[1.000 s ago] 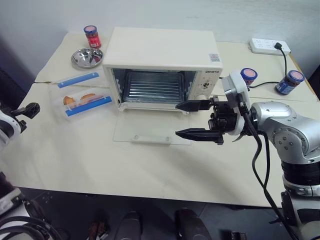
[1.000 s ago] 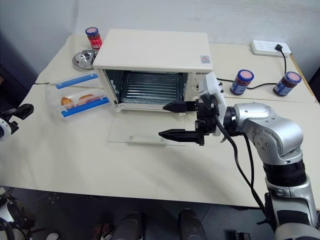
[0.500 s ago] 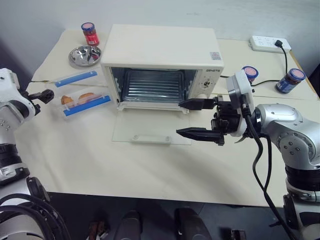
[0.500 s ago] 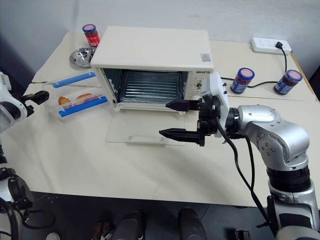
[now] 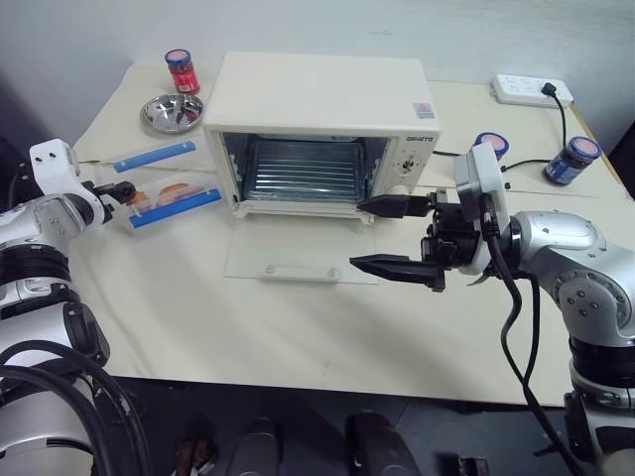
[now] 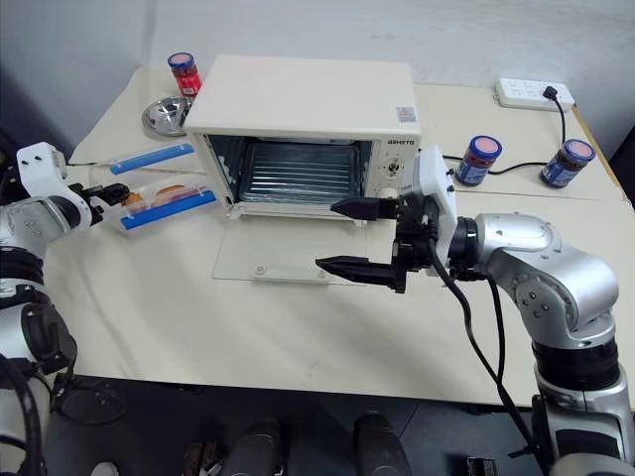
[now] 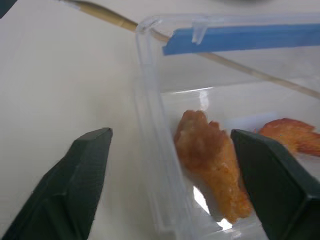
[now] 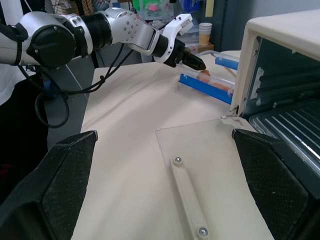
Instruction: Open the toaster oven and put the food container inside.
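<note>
Left wrist view: the left hand is spread around the near end wall of the clear plastic food container with blue clips. Squeeze gently, then lift level.

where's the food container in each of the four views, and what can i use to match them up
Left eye view: food container at left of the table, beside the toaster oven.
Right eye view: same spot, left gripper at its near end.
Left wrist view: its clear end wall stands between the two fingers, orange-brown food behind it.
Right wrist view: far off, beside the oven's open front, past the lowered glass door.
Shared landmark: the container's blue clip strips.
</note>
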Controlling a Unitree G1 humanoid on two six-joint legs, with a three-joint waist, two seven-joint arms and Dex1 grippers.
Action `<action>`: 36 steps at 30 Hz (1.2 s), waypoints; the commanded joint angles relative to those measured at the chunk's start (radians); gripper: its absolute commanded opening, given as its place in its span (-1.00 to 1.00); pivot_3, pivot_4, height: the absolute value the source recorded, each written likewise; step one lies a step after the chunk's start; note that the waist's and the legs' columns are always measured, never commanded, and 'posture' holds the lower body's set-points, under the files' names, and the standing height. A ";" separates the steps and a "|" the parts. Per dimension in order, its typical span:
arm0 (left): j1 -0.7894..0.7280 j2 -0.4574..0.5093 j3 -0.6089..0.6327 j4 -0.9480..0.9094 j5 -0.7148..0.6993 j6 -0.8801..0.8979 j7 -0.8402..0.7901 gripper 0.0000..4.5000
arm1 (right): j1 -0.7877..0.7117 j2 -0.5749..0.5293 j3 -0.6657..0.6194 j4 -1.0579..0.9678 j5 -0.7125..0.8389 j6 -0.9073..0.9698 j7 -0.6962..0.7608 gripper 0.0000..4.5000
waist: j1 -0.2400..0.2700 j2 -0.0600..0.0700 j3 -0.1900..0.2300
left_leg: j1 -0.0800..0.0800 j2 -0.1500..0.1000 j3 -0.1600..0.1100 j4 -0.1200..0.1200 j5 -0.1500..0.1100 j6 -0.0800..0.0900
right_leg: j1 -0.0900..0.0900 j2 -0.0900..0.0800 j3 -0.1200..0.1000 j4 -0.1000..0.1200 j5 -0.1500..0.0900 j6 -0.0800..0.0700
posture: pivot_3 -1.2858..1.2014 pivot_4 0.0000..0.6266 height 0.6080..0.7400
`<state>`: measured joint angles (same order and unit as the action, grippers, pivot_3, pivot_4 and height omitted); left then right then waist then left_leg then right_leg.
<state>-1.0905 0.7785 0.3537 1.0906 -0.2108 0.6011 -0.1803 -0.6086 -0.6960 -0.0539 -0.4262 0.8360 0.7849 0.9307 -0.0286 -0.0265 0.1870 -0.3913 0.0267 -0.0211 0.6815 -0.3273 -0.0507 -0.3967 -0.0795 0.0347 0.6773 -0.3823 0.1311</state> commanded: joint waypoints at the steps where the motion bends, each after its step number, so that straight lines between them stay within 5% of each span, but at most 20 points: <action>1: -0.034 0.009 0.018 0.049 0.001 -0.036 0.040 0.24 | -0.002 -0.008 -0.056 -0.041 0.033 -0.011 -0.020 1.00 | 0.000 0.000 0.000 | 0.000 0.000 0.000 0.000 0.000 0.000 | 0.000 0.000 0.000 0.000 0.000 0.000 | 0.03 -0.52 1.00; 10: -0.048 0.017 0.029 0.101 0.001 -0.058 0.062 -0.88 | 0.006 -0.013 -0.073 -0.051 0.057 -0.004 -0.048 1.00 | 0.000 0.000 0.000 | 0.001 0.000 0.001 0.001 0.001 0.000 | 0.000 0.000 0.001 0.003 0.000 0.000 | 0.03 -0.52 1.00; 20: 0.069 0.125 -0.066 -0.073 0.044 0.051 -0.092 -0.88 | 0.021 -0.060 -0.074 -0.035 0.097 0.038 -0.021 1.00 | -0.020 0.000 0.000 | 0.002 0.000 0.003 -0.002 0.001 0.000 | -0.001 0.000 0.002 0.003 0.001 0.000 | 0.03 -0.52 1.00; 24: 0.285 0.169 -0.044 -0.437 -0.023 0.266 -0.181 -0.88 | 0.037 -0.081 -0.073 -0.023 0.103 0.045 0.005 1.00 | -0.033 0.000 0.000 | 0.002 0.004 0.003 -0.005 0.001 0.000 | -0.001 0.000 0.002 0.003 0.001 0.000 | 0.03 -0.52 1.00; 29: 0.635 0.150 0.168 -1.067 -0.137 0.620 -0.171 -0.88 | 0.049 -0.089 -0.055 -0.002 0.072 0.026 0.018 1.00 | -0.028 0.000 0.000 | 0.001 0.004 0.002 -0.006 0.000 0.001 | -0.001 -0.009 0.003 0.002 0.001 -0.001 | 0.03 -0.52 1.00; 36: 0.828 0.075 0.398 -1.483 -0.158 0.895 -0.146 -0.88 | 0.054 -0.086 -0.038 0.034 0.045 0.013 0.051 1.00 | -0.007 0.000 0.000 | 0.001 0.001 0.001 -0.003 -0.002 0.004 | 0.001 -0.011 0.001 -0.004 0.001 0.000 | 0.03 -0.52 1.00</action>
<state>-0.2633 0.8489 0.6822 -0.3068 -0.3690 1.4559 -0.3310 -0.5559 -0.7761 -0.0844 -0.3874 0.8825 0.8221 0.9668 -0.0355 -0.0266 0.1870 -0.3907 0.0278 -0.0200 0.6789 -0.3289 -0.0465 -0.3956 -0.0906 0.0354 0.6734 -0.3815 0.1306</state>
